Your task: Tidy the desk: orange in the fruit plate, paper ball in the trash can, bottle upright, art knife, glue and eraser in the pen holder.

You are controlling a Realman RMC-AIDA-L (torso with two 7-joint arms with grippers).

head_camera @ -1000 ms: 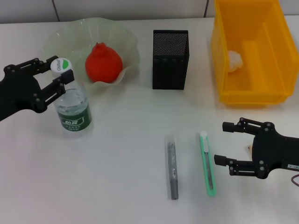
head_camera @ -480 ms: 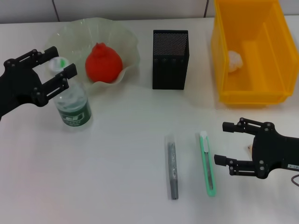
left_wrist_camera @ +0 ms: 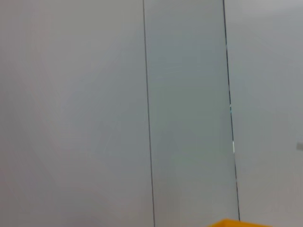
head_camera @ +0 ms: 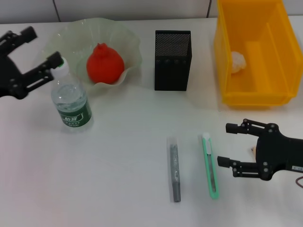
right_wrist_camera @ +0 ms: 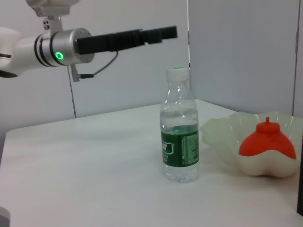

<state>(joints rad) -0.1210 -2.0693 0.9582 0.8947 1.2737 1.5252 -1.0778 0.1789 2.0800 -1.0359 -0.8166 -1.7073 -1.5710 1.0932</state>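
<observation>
Two end effectors are in view, one at each side of the white counter (head_camera: 118,179). The left end effector (head_camera: 34,50) hangs at the far left with its fingers spread apart and nothing between them; in the right wrist view it sits above the bottle's cap height, clear of it. Just beside its lower finger stands the bottle (head_camera: 71,100), upright on the counter: clear plastic, dark green label, white cap. Past the bottle, farther from that end effector, the fruit plate (head_camera: 124,42) is a pale-green translucent bowl with a wavy rim, and the orange (head_camera: 104,63) rests inside it, red-orange with a small knob on top. Next comes the pen holder (head_camera: 172,60), a square black mesh cup standing upright. Nearer the front edge lie a grey stick (head_camera: 174,169), then a green art knife (head_camera: 210,164), side by side and apart, both lengthwise. The right end effector (head_camera: 227,144) hovers just beside the knife with its fingers parted and empty. A beige scrap showing behind its fingers may be the eraser (head_camera: 253,150); it is mostly hidden. Beyond that end effector, at the back right, the yellow trash can (head_camera: 227,56) holds a white paper ball (head_camera: 238,60).
</observation>
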